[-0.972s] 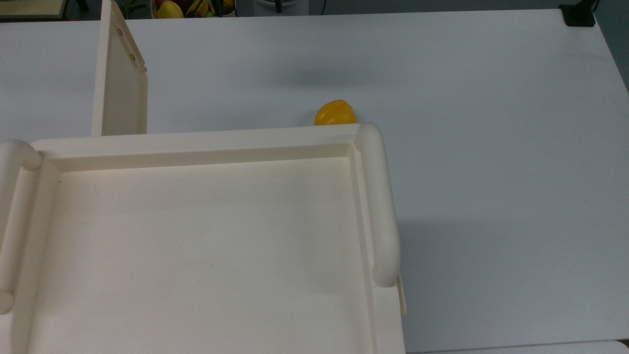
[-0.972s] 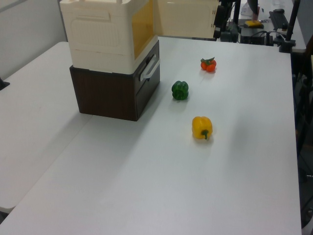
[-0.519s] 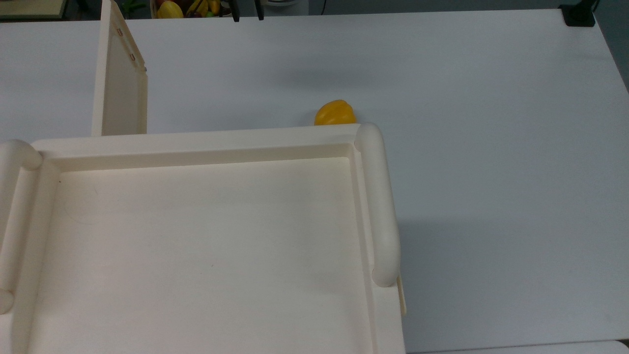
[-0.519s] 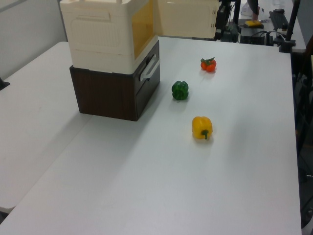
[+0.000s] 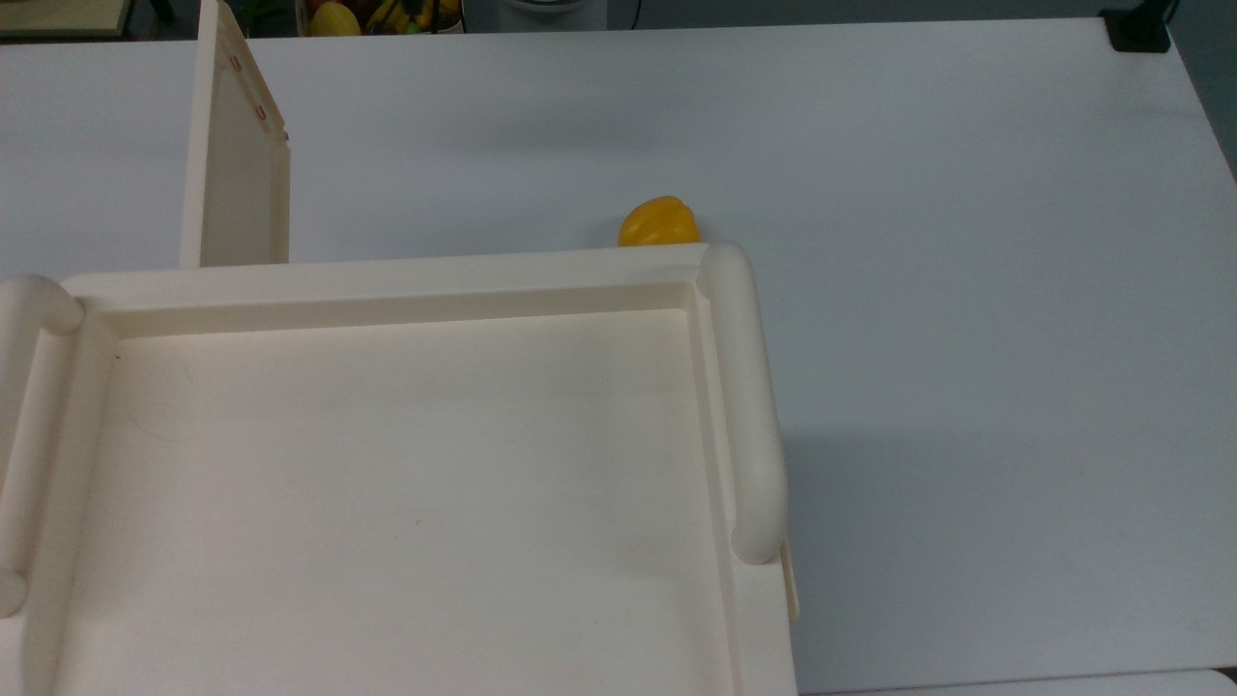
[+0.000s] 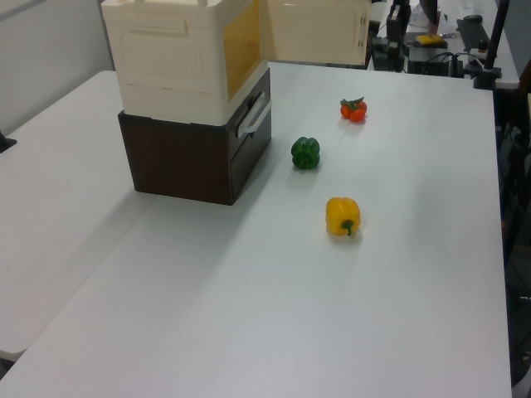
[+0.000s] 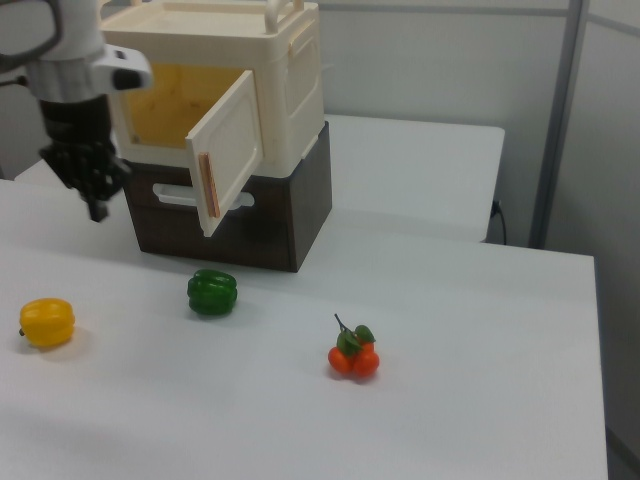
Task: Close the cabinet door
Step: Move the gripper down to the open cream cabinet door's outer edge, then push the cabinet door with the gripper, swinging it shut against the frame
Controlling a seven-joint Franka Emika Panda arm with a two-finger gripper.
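The cream cabinet (image 7: 290, 70) (image 6: 166, 58) stands on a dark brown drawer unit (image 7: 270, 230); the top view looks down on its recessed top (image 5: 387, 280). Its cabinet door (image 7: 230, 150) (image 6: 315, 31) (image 5: 237, 164) is swung wide open, showing a yellowish inside. My gripper (image 7: 97, 208) hangs from the white arm at the right view's left, pointing down, shut and holding nothing. It is apart from the door's free edge, on the door's inner side. In the left view the gripper (image 6: 399, 18) is a dark shape just right of the door's edge.
On the white table lie a yellow pepper (image 7: 47, 322) (image 6: 343, 215) (image 5: 659, 222), a green pepper (image 7: 212, 292) (image 6: 305, 152) and a cluster of small tomatoes (image 7: 352, 358) (image 6: 353, 109). A fruit basket (image 5: 382, 14) sits beyond the table's far edge.
The gripper moved: its fingertips showed at the top view's upper edge half a second ago and are now gone. It shifted right in the left view. The door has not moved.
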